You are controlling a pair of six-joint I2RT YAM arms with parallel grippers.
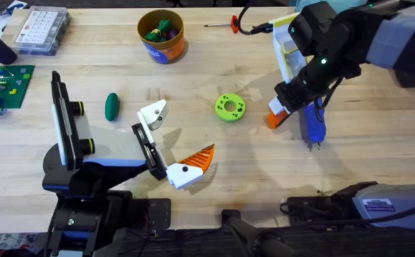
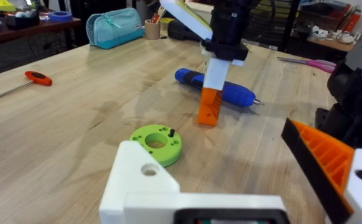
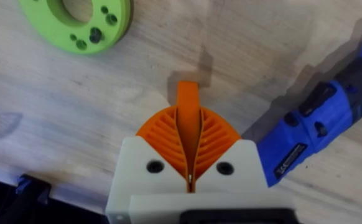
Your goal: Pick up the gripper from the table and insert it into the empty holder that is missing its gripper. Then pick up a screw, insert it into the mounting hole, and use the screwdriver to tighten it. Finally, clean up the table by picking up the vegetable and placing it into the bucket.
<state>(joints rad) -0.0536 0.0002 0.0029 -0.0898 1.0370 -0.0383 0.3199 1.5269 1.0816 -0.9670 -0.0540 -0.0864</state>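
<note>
Closest to the overhead camera stands the left arm, its left gripper (image 1: 185, 130) spread wide and grasping nothing. One side is the bare white holder (image 1: 152, 114), the other a white bracket carrying an orange finger (image 1: 193, 163). Both point toward the lime-green disc (image 1: 229, 107), which lies a little beyond them with bare wood between. From the left wrist view, a small black screw (image 2: 171, 132) stands on the disc's top face.

On the far side of the disc from the left arm, the right gripper (image 1: 282, 107) hangs down over the table (image 1: 214, 207), clenched on an orange wedge (image 1: 273, 120). The right wrist view shows the orange wedge pinched between the two ribbed pads (image 3: 215, 140), its end poking out past them toward the wood. I cannot tell whether that end touches the tabletop. A clear strip of wood separates it from the disc.

Just beyond the held wedge, again away from the disc, lies the blue screwdriver (image 1: 313, 125), close beside the wedge though not touching it.

Well to the other side of the disc, past the holder, the vegetable (image 1: 112, 106) lies alone on open wood. The bucket (image 1: 161, 36) sits farther back from the disc near the table's far edge, coloured pieces inside it. A red-handled key (image 1: 225, 24) lies at that same far edge, straight back from the disc.
</note>
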